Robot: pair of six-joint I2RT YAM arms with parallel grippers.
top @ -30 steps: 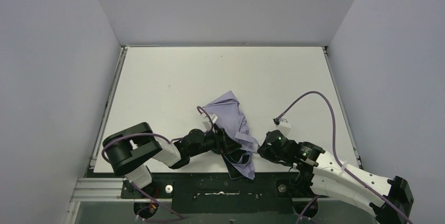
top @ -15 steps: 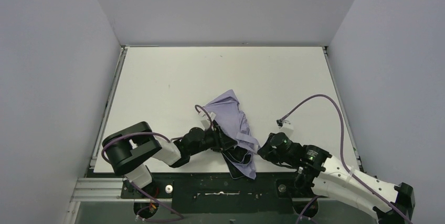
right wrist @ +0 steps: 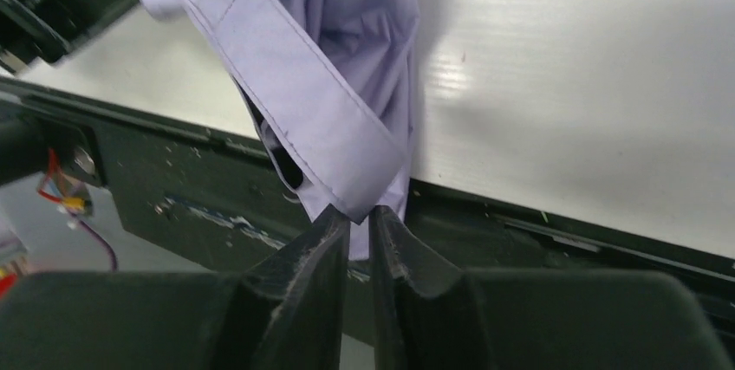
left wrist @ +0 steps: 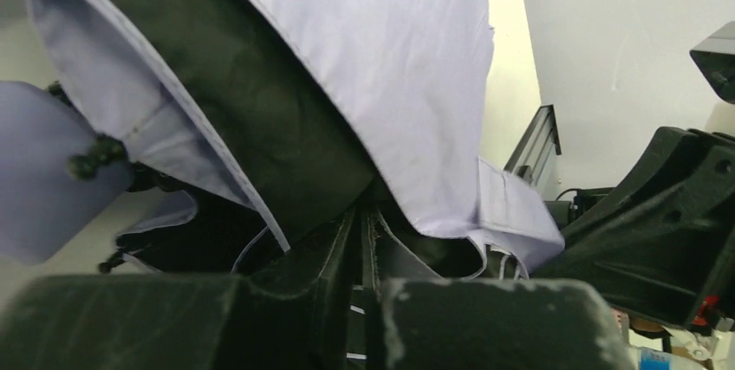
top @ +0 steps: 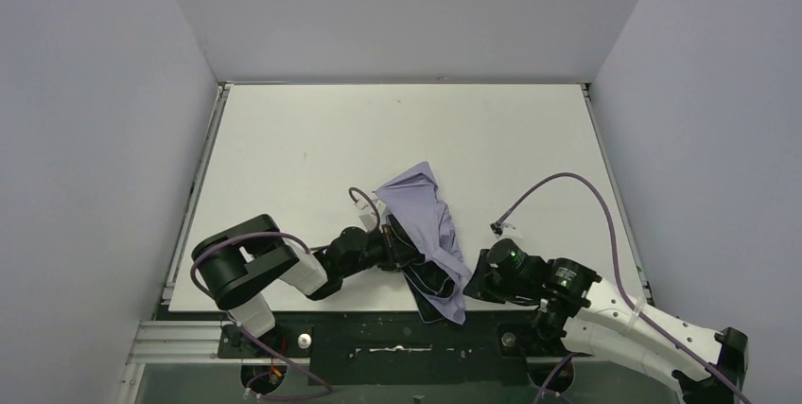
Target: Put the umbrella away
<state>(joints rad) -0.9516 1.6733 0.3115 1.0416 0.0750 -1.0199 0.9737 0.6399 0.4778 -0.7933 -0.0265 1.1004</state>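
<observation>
Grey walls (top: 95,139) box in a white surface (top: 312,139), at whose near edge two robot arms meet over a half-collapsed umbrella (top: 421,210). The left arm (top: 284,272) lies low along the surface and reaches rightward into the bundle. The right arm (top: 615,328) comes in from the lower right corner and points left at it. A black rail (top: 378,333) runs below the near edge, under both arm bases.

The umbrella sits near the middle of that edge, between the two arms. Its pale lavender canopy is crumpled into a loose peak on the surface, and its lower folds spill over the edge onto the rail. The dark lining shows where the fabric turns back.

Purple cables (top: 577,182) loop up from each wrist, the right one in a wide arc over the surface.

Seen from the left wrist, the left fingers (left wrist: 361,223) are drawn almost together, a thin slit between them, their tips buried in the umbrella's dark lining under the lavender folds, gripping it. Seen from the right wrist, the right fingers (right wrist: 360,218) are slightly open at the pointed end of a flat lavender strap (right wrist: 295,101), which runs diagonally up from them to the canopy. A small black rib tip (left wrist: 94,159) pokes out of the fabric at the left of the left-wrist view.
</observation>
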